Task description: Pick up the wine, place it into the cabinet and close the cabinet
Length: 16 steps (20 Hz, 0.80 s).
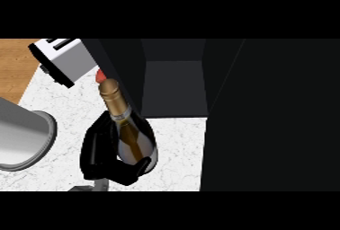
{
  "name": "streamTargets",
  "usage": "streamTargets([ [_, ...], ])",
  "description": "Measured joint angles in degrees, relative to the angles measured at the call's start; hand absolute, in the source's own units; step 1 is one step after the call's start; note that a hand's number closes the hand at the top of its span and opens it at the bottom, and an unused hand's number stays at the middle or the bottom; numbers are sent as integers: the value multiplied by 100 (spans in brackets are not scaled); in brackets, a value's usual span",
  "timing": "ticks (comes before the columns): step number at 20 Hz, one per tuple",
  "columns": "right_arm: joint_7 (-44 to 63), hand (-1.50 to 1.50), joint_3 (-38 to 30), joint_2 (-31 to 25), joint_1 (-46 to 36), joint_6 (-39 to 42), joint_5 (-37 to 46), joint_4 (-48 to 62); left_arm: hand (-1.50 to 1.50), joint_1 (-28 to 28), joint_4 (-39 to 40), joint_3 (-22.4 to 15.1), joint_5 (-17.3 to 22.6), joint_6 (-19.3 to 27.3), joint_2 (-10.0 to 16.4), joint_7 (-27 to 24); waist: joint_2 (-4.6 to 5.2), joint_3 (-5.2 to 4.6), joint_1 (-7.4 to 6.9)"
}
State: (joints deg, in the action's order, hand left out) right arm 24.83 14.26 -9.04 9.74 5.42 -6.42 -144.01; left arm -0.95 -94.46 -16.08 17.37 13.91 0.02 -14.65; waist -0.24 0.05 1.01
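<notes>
L hand (96, 152) is curled round the belly of the wine bottle (129, 134), thumb across its near side, neck tilted twd the desk's (179, 152) back edge, prob so it can go into the cabinet (174, 87) neck-first. Cabinet stands at the back edge w/ its door (266, 112) swung open on the right; bottle is just left of the opening, not yet inside
</notes>
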Motion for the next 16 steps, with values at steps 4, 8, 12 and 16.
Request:
streamTargets([
  [4,92,-150,-28,29,-124,-3,-6,9,150,-671,164,-254,178,739,0,393,10,-2,13],
  [8,179,-150,-77,45,-217,6,-15,14,150,-1252,417,-500,238,1422,-1,643,15,-3,10],
  [12,253,-150,-92,97,-274,-20,-26,11,150,-1765,930,-569,346,1830,-1,608,21,-5,30],
  [16,237,-150,-44,143,-223,-3,-24,9,150,-2088,1389,-513,359,1974,4,597,20,-5,20],
])
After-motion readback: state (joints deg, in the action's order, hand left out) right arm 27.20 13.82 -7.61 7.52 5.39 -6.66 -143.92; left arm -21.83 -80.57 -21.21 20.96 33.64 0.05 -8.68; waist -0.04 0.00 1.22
